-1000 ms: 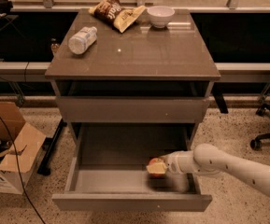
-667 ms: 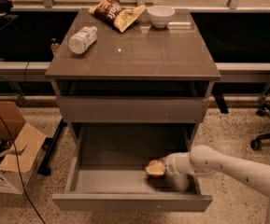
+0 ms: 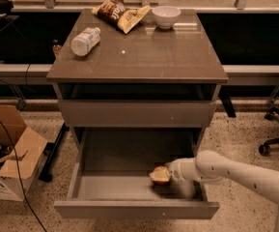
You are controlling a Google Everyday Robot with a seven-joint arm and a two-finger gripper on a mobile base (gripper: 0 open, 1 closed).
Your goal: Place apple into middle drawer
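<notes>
The crumpled snack bag (image 3: 120, 12) at the back edge of the desk (image 3: 177, 57) carries dark and yellow print, but its lettering is too blurred to read. The clear bottle (image 3: 85, 41) lies on its side near the left edge, toward the back left corner, and nothing can be read on its pale label. A plain white bowl (image 3: 166, 16) stands at the back edge, right of the bag. On the floor beyond the desk's left edge sits an open cardboard box (image 3: 11, 166) with dark letters on its front, of which only "an" can be made out.

Under the desk top, a grey drawer front with a dark recess (image 3: 136, 112) above it is pushed in. Below it the middle drawer (image 3: 136, 210) is pulled well out toward the desk's front edge.

The apple (image 3: 160, 175) is inside the middle drawer, in its right half and toward the front, below the desk's front right corner. The end effector (image 3: 171, 172) reaches in from the right on the white arm (image 3: 235, 170) and touches the apple's right side. Whether it is grasping the apple or has released it cannot be told.
</notes>
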